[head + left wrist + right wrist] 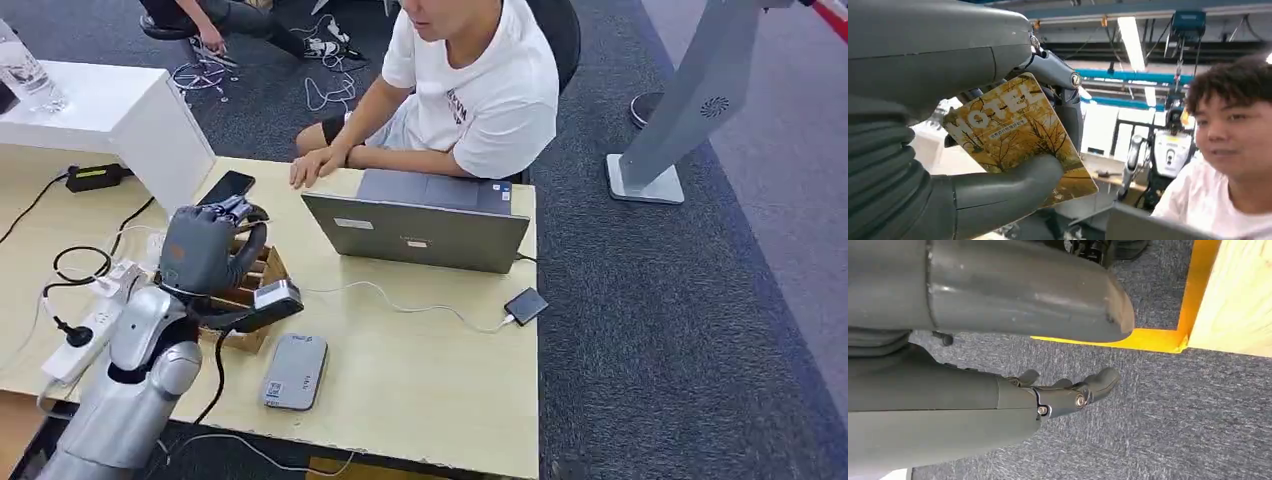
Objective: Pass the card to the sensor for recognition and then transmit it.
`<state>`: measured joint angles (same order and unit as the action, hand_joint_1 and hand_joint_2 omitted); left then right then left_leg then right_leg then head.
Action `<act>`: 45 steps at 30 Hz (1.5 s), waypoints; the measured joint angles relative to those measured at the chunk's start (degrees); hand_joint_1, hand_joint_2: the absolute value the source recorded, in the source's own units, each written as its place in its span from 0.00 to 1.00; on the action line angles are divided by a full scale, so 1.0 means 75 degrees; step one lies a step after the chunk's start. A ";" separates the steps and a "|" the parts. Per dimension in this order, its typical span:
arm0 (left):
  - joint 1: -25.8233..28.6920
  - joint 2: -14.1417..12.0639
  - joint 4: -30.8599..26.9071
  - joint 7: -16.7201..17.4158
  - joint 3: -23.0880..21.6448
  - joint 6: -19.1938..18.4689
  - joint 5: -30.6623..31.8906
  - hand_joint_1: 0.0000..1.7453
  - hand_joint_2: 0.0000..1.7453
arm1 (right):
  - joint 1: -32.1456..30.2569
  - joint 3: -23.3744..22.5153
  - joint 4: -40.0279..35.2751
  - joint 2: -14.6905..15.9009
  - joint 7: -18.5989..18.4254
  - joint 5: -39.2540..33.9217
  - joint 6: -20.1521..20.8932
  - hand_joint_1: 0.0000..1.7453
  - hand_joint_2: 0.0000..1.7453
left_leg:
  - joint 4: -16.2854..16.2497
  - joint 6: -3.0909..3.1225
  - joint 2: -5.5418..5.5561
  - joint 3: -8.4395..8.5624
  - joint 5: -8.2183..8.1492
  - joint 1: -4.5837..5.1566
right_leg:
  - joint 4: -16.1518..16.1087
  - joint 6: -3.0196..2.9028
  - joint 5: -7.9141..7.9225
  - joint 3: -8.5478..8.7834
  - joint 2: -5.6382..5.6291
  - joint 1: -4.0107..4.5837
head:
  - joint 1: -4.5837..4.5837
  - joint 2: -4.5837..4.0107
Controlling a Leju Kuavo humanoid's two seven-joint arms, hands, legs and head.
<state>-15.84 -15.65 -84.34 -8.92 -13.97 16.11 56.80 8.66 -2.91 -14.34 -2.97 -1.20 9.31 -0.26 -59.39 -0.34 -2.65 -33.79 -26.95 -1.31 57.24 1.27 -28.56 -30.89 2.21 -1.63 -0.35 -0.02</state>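
A yellow hotel card, printed with autumn trees, is seen pinched between the thick grey thumb and the darker fingers of the left robot hand, which is raised at the left of the head view above a wooden slotted rack on the pale counter. In the left wrist view the card is held tilted at centre frame, its lower corner pointing toward the lower right. A grey card reader is shown lying flat on the counter at lower centre-left, just below the rack and apart from the raised hand. An open grey laptop is placed at the middle of the counter, its back turned toward the camera, and a person in a white T-shirt is seated behind it at the top of the frame, one hand resting on the counter edge. A small dark device on a white cable is seen to the right of the laptop, a dark phone at upper left, and a white power strip at the left edge. The right robot hand is pictured hanging over grey carpet beside the counter's yellow-edged corner, its fingers loosely spread and nothing held in them.
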 joint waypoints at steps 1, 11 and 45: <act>0.0103 -0.0015 -0.0012 0.0009 -0.0012 -0.0029 0.0018 1.00 1.00 | -0.0005 -0.0003 0.0000 0.0000 0.0000 -0.0003 0.0000 0.00 0.00 | 0.0000 0.0000 0.0000 0.0000 0.0000 0.0000 | 0.0000 0.0000 0.0000 0.0000 0.0000 0.0000 | 0.0000 0.0000; 0.0603 -0.0201 -0.0012 0.0300 -0.0236 -0.0703 0.0280 1.00 1.00 | -0.0018 -0.0111 0.0000 0.0000 -0.0012 0.0023 0.0000 0.00 0.00 | 0.0000 0.0000 0.0001 -0.0001 0.0000 0.0000 | 0.0000 0.0000 0.0000 0.0001 0.0001 0.0000 | 0.0000 0.0000; 0.1408 -0.0909 0.0294 0.0772 -0.1399 -0.1985 0.0472 1.00 1.00 | -0.0043 -0.0525 0.0000 -0.0003 0.0023 0.0277 0.0041 0.00 0.00 | 0.0003 0.0000 0.0001 -0.0006 0.0000 0.0000 | 0.0000 0.0000 -0.0001 -0.0003 0.0002 0.0001 | 0.0003 0.0000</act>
<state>-5.27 -22.47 -82.14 -3.13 -24.46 1.22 60.35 8.33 -6.84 -14.34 -2.99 -1.03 11.39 0.04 -59.36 -0.34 -2.64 -33.84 -26.95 -1.31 57.24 1.27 -28.57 -30.91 2.22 -1.63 -0.33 -0.02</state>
